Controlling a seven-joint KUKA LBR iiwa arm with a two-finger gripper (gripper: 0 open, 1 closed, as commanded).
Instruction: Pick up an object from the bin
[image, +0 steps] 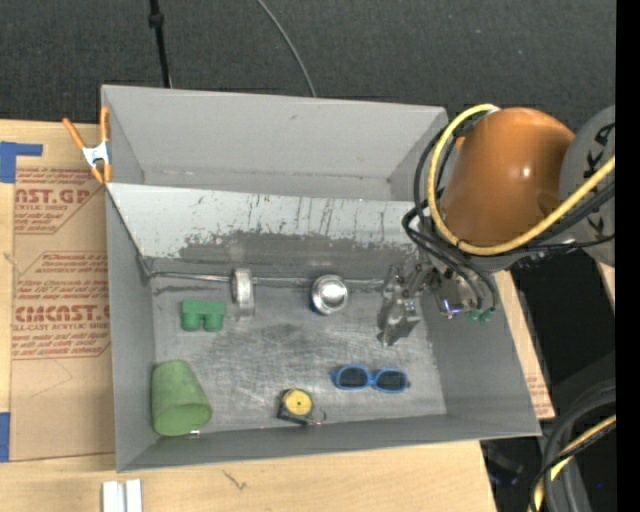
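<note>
- Near wall of the grey metal bin (300, 440): a small round yellow tape measure with a dark centre (296, 404) lies close to it. Judged compact, stiff and fairly dense. Its rounded case is best taken across the flat faces.
- Near-left corner: a pale green plastic cup (179, 399) on its side, mouth toward the near wall. Judged light and thin-walled, and likely to roll. Pinch the rim.
- Near-right floor: a pair of blue plastic toy sunglasses (370, 379) lies flat, lenses side by side. It is the thing nearest the gripper, so I treat it as the likely target, though this is not certain.
- Handling estimate for the sunglasses: very light, slightly flexible and low-lying. The bridge between the lenses is the narrowest place to grip. A lens edge may slip or tip.
- Gripper (398, 325): low over bare floor, just beyond the sunglasses and to the right of the shiny piece. I cannot tell how far open it is. Nothing is visibly held.
- Mid-floor, left: a small green moulded plastic block (202, 317), well apart from the gripper.
- Farther back: a shiny round metal piece (329, 294), judged hard, smooth and slippery. To its left is a short silver cylinder (243, 288), which may roll.
</note>
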